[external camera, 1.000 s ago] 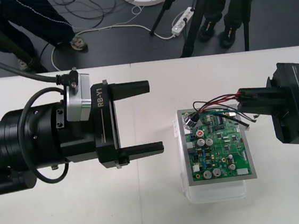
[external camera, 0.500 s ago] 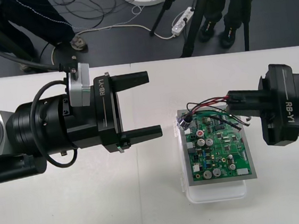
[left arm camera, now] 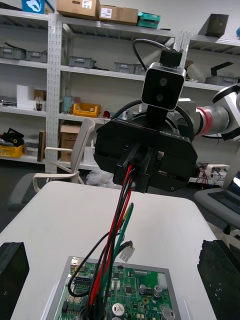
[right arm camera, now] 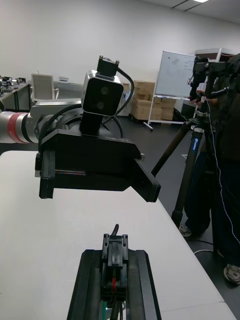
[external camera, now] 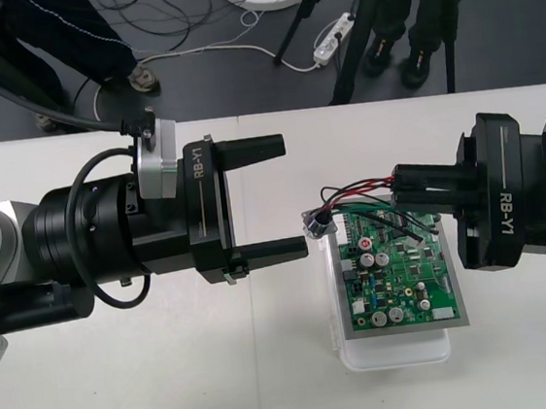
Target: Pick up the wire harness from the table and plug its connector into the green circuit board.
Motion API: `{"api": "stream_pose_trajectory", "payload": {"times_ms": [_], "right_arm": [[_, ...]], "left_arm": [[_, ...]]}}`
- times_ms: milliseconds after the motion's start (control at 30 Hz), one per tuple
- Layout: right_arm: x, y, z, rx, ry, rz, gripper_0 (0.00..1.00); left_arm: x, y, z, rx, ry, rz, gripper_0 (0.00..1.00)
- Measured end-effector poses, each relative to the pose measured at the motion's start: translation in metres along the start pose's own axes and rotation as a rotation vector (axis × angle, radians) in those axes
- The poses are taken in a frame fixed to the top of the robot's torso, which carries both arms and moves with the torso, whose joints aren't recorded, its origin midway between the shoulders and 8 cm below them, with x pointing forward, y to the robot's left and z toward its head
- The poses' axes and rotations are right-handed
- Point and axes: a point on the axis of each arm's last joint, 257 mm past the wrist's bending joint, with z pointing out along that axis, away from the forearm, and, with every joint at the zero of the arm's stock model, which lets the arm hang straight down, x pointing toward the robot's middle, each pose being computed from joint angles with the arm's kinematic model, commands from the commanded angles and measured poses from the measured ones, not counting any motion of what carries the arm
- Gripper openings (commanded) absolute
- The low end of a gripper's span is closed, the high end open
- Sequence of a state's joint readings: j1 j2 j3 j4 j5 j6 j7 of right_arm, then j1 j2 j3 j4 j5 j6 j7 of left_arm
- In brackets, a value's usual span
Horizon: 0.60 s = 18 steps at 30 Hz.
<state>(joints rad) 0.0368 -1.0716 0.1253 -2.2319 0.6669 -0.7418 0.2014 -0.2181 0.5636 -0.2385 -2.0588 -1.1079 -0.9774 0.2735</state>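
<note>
The green circuit board [external camera: 399, 277] sits on its white base [external camera: 396, 353] right of the table's middle. My right gripper [external camera: 399, 185] hovers over the board's far edge, shut on the wire harness [external camera: 358, 194]. Red and black wires run left from it to the round metal socket [external camera: 316, 224], which hangs off the board's far left corner. In the left wrist view the wires [left arm camera: 121, 210] drop from the right gripper [left arm camera: 144, 156] toward the board [left arm camera: 131, 294], with a small connector [left arm camera: 127, 249] dangling. My left gripper [external camera: 290, 199] is open just left of the socket, its fingers [left arm camera: 219, 270] wide apart.
The table's far edge runs behind both grippers, with dark floor, cables, a power strip [external camera: 332, 39] and tripod legs beyond. In the right wrist view the left gripper [right arm camera: 96, 167] with its camera faces my right fingers [right arm camera: 114, 262] at close range.
My left gripper has moved right, closer to the board. My right gripper has moved left with the harness, and the socket has swung left past the board's corner.
</note>
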Motion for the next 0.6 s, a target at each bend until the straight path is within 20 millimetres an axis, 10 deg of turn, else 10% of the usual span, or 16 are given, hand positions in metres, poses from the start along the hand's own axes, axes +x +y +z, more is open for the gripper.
{"api": "stream_pose_trajectory", "payload": {"times_ms": [600], "right_arm": [[0.006, 0.000, 0.018, 0.054, -0.008, 0.037, 0.00]], "left_arm": [[0.005, -0.008, 0.008, 0.027, 0.012, 0.001, 1.00]]}}
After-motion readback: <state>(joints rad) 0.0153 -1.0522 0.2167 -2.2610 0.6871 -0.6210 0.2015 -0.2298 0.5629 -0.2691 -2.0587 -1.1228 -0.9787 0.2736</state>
